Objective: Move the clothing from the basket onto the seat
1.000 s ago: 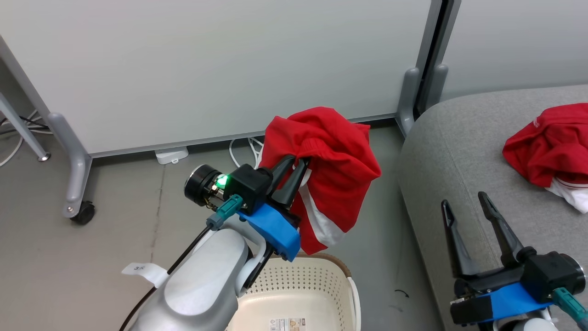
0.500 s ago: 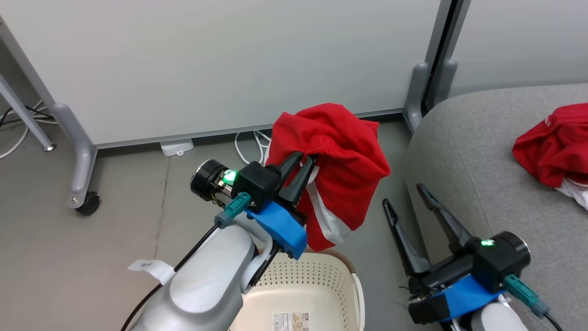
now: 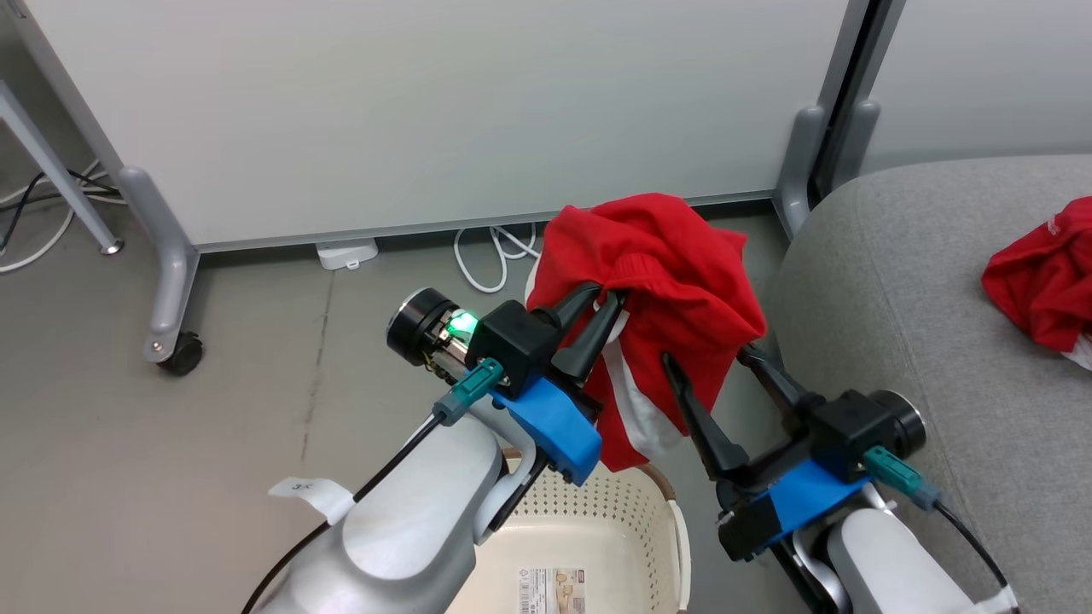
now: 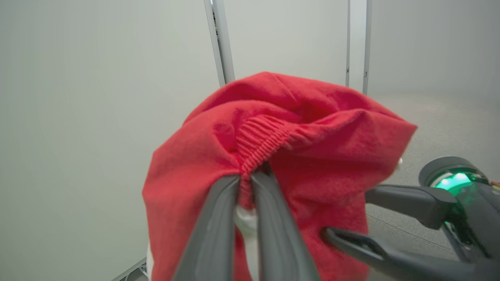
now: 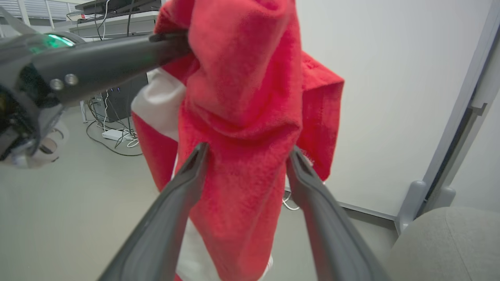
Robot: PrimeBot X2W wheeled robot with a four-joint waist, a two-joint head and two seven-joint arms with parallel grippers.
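Red fuzzy garment (image 3: 682,281) hangs bunched, ribbed waistband (image 4: 259,140) pinched by left gripper (image 3: 606,295).

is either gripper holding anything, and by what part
The left gripper is shut on the red garment, pinching its ribbed elastic band. The right gripper is open, straddling the hanging cloth without clamping it.

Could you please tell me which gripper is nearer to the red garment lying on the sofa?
Right. The right gripper, open around the hanging garment, sits beside the sofa's edge, left of the lying garment; the left gripper, shut on the hanging garment, is farther left.
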